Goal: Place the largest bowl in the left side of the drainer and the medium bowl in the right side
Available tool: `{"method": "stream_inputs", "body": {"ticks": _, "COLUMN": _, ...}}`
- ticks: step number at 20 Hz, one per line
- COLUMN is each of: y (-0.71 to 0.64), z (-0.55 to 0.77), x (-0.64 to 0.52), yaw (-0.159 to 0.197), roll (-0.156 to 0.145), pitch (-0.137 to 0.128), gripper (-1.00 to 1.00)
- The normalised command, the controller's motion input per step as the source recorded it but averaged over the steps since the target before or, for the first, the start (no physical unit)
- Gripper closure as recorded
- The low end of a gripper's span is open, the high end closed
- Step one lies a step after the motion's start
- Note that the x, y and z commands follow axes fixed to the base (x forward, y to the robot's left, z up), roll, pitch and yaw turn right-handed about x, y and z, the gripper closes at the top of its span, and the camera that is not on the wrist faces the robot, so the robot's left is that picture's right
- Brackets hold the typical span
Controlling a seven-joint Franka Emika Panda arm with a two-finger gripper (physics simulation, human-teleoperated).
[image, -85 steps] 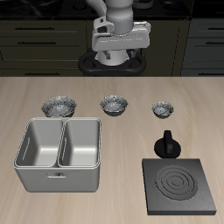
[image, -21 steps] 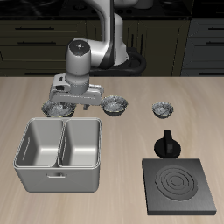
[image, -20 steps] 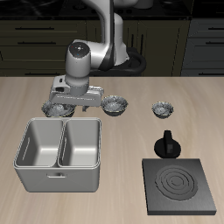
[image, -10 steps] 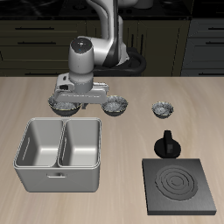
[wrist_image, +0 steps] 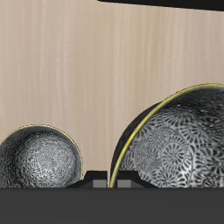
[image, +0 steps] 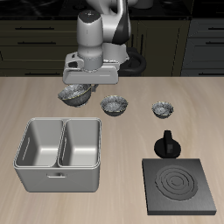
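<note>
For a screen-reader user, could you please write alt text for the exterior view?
The end effector holds the largest bowl lifted above the wooden table, behind the drainer, whose two compartments are empty. The medium bowl and the smallest bowl sit in a row farther along, with a black stove plate near the front edge.

Franka arm (image: 107,22): smooth white-grey rounded link shells, glossy, darker grey at the joint seams. Wrist link is a fat light-grey cylinder with a small dark round cap (image: 88,15) on top. Below it a flat, wide, pale grey hand block (image: 88,63) with dark small markings along its face, unreadable. Gripper (image: 77,85): short dark fingers, mostly hidden. Base (image: 133,63): black round ring at the table's back. In the wrist view, the gripper body shows as a dark grey-black stepped bar (wrist_image: 112,194).
</note>
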Motion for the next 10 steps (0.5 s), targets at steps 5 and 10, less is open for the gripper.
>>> {"method": "stream_inputs", "body": {"ticks": 5, "y": 0.54, "z": 0.78, "x": 0.12, "yaw": 0.006, "roll": 0.043, "pitch": -0.078, "gripper": 1.00}}
{"method": "stream_inputs", "body": {"ticks": 10, "y": 0.24, "z": 0.39, "x": 0.15, "yaw": -0.007, "roll": 0.017, "pitch": -0.031, "gripper": 1.00}}
